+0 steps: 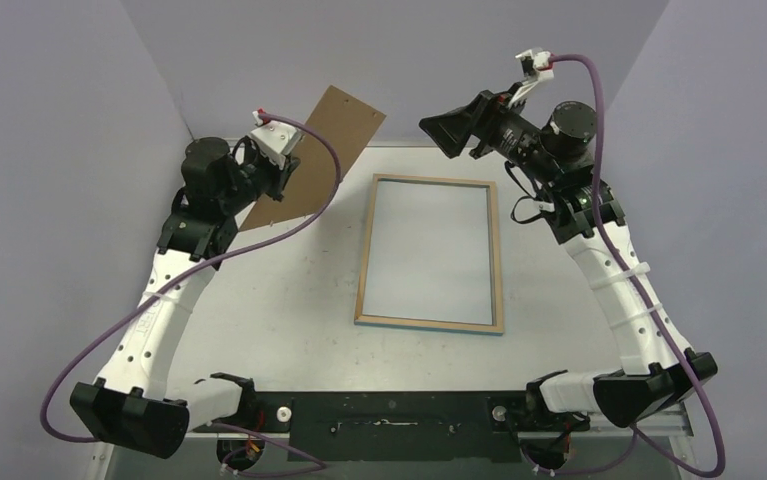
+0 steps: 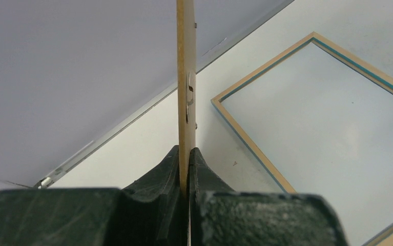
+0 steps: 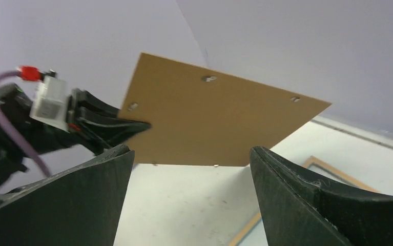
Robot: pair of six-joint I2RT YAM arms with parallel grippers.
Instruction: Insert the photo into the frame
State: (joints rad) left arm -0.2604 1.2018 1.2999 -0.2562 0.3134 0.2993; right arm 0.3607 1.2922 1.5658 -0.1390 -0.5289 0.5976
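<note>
Brown backing board point(image 1: 319, 150) is clamped by one edge in your left gripper point(image 2: 187, 154), raised above the table point(image 1: 279, 300). Your right gripper point(image 3: 190, 149) stands wide and empty. The frame point(image 1: 429, 322) lies flat mid-table (wood side up). The photo is not visible. The edge-held board may pivot and drop onto the frame.

Table point(image 1: 259, 330): white matte top. Walls point(image 1: 59, 120): plain lavender-grey panels enclosing the table on three sides. Lighting: even, diffuse.
</note>
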